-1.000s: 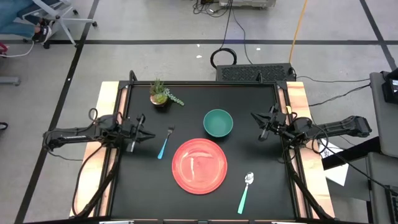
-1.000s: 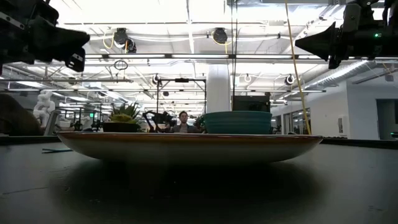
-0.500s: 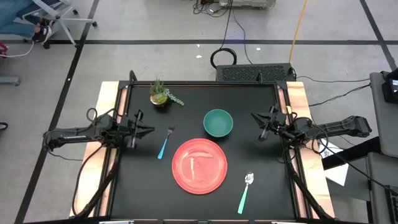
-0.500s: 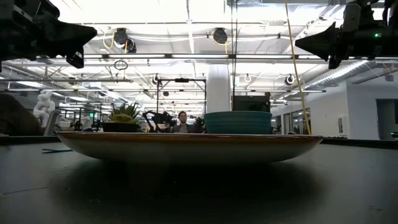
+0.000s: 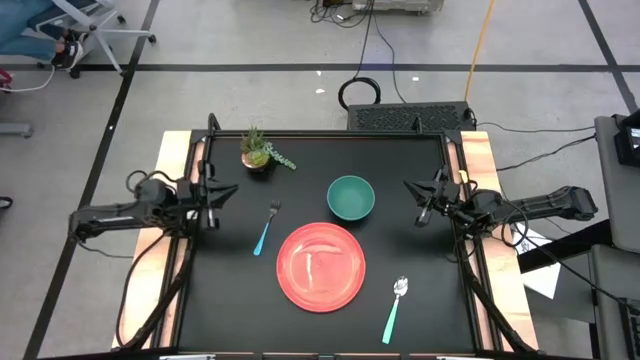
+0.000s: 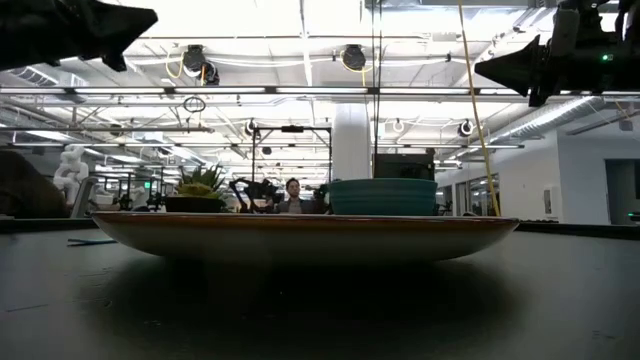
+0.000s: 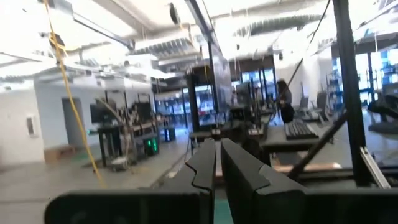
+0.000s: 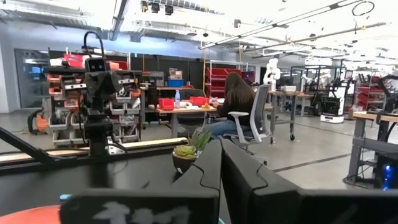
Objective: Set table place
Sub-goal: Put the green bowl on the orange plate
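A round red plate (image 5: pixel 320 265) lies on the black table (image 5: pixel 225 290), near the middle. A teal bowl (image 5: pixel 351 197) stands just beyond it. A fork with a light-teal handle (image 5: pixel 265 230) lies left of the plate. A matching spoon (image 5: pixel 394 308) lies at the plate's right. My left gripper (image 5: pixel 232 191) is shut and empty above the table's left side, left of the fork. My right gripper (image 5: pixel 408 187) is shut and empty above the table's right side, right of the bowl. In the low view the plate's rim (image 6: pixel 300 230) and the bowl (image 6: pixel 380 197) show.
A small potted green plant (image 5: pixel 258 150) stands at the far left of the table. Pale wooden strips (image 5: pixel 175 180) run along both short sides. A person sits at a desk in the room beyond, in the right wrist view (image 8: pixel 236 102).
My left gripper has drawn back toward the table's left edge, away from the fork, and has risen. It stays shut. The plate, bowl, fork and spoon lie where they were.
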